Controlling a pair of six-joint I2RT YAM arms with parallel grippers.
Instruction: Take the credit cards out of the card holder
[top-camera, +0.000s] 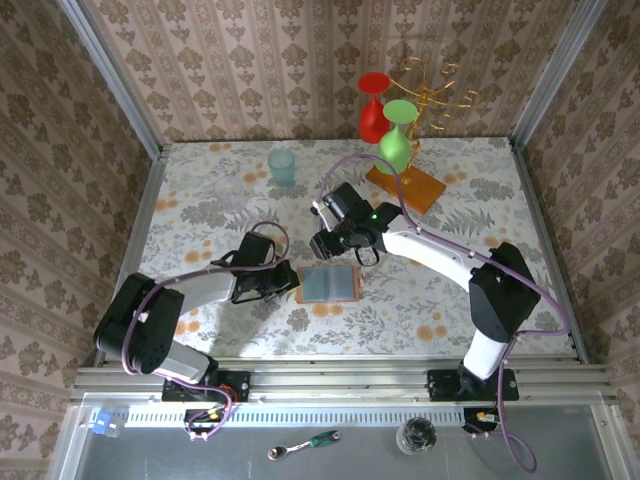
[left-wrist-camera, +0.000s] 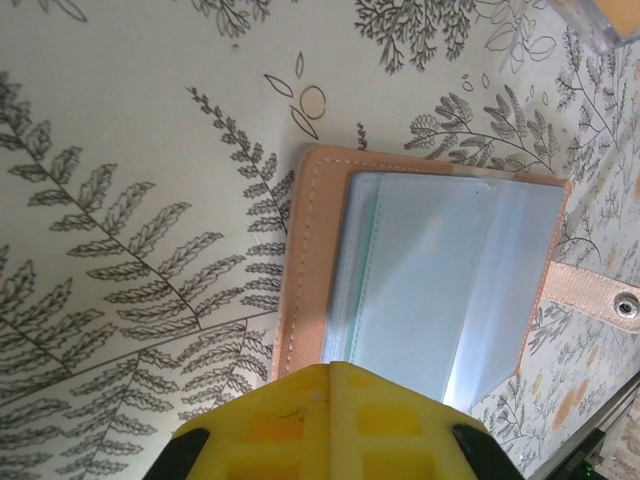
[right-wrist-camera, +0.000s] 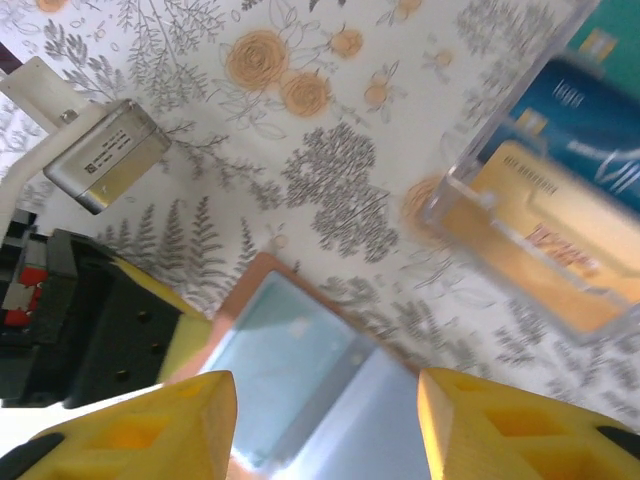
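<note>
The card holder (top-camera: 328, 285) lies open and flat on the table, tan leather around grey-blue panels (left-wrist-camera: 440, 290), with its strap tab (left-wrist-camera: 590, 295) at the right side. My left gripper (left-wrist-camera: 330, 368) is shut, its tips resting on the holder's left edge (top-camera: 287, 283). Just above the holder hangs my right gripper (right-wrist-camera: 325, 420), open with nothing between its fingers (top-camera: 342, 248). The holder's panels (right-wrist-camera: 300, 380) show below it. The credit cards, one blue (right-wrist-camera: 590, 120) and one orange-tan (right-wrist-camera: 550, 220), lie in a clear plastic tray (right-wrist-camera: 455, 195) beside the holder.
A teal cup (top-camera: 282, 166) and a clear glass (top-camera: 230, 192) stand at the back left. Red (top-camera: 374, 105) and green (top-camera: 398, 135) goblets hang on a gold rack with a wooden base (top-camera: 405, 188) at the back right.
</note>
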